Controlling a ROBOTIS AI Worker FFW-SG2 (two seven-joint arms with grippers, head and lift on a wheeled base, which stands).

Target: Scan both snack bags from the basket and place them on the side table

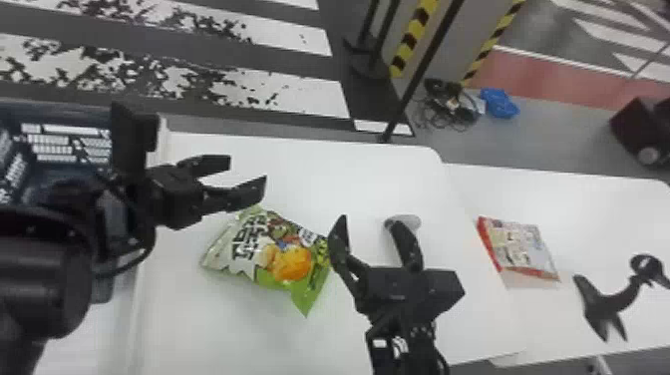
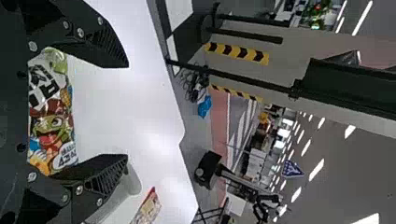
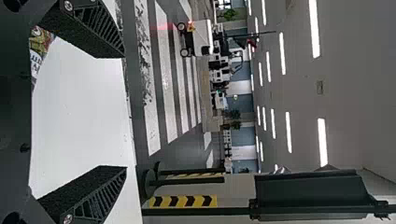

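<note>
Zero bags held: our left claw (image 1: 248, 171) and right claw (image 1: 369, 223) both sit open. Guessing we're on the green bag (image 1: 284, 254), so next we grip it for scanning.

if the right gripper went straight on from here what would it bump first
The way looks free in the head view: the right gripper points across the white table toward its far edge, though height is hard to judge.

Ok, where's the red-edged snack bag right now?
In the head view, the red-edged snack bag lies on the side table, right of the right gripper and the green snack bag.
</note>
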